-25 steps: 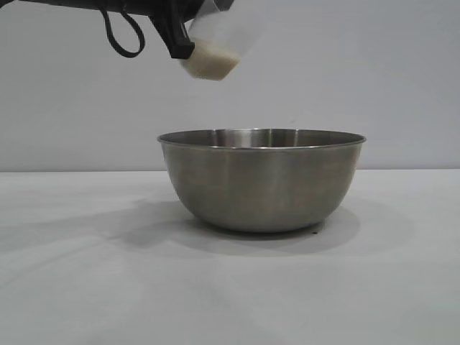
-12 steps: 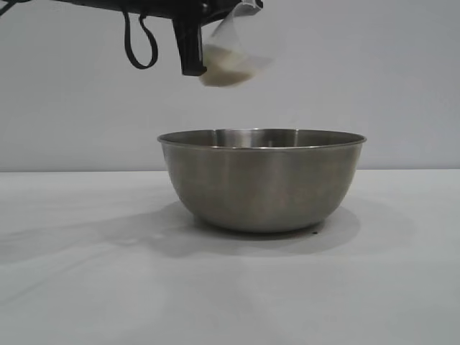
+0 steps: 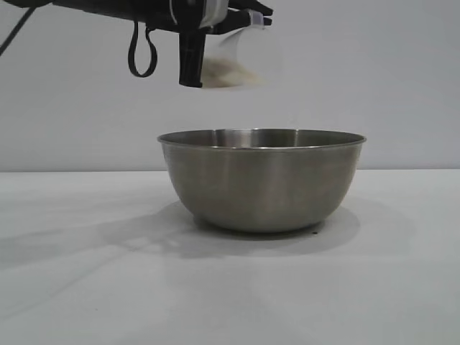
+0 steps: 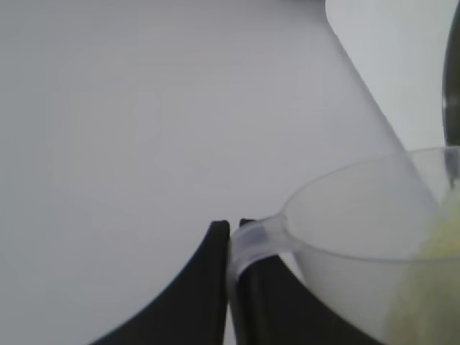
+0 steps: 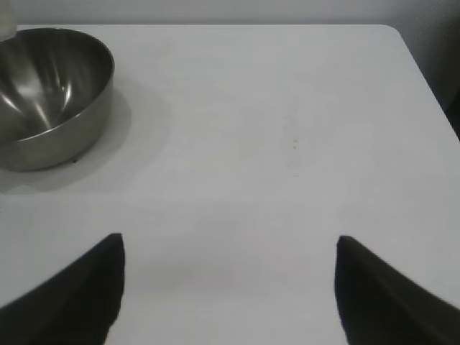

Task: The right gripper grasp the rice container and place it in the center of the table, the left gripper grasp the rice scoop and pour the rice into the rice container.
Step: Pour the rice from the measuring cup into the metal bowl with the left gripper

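While the left pincer grips it, the rice scoop lies sideways (mouth rightward).

Exterior view: low, near tabletop height, level, close to the rice container, facing a plain wall across the table.
Left wrist view: rides above the left gripper, very close to the rice scoop, looking along its fingers.
Right wrist view: set back, looks steeply down over the wide-spread right gripper.
Shared: the steel bowl appears in the exterior and right wrist views; the scoop in the exterior and left wrist views.
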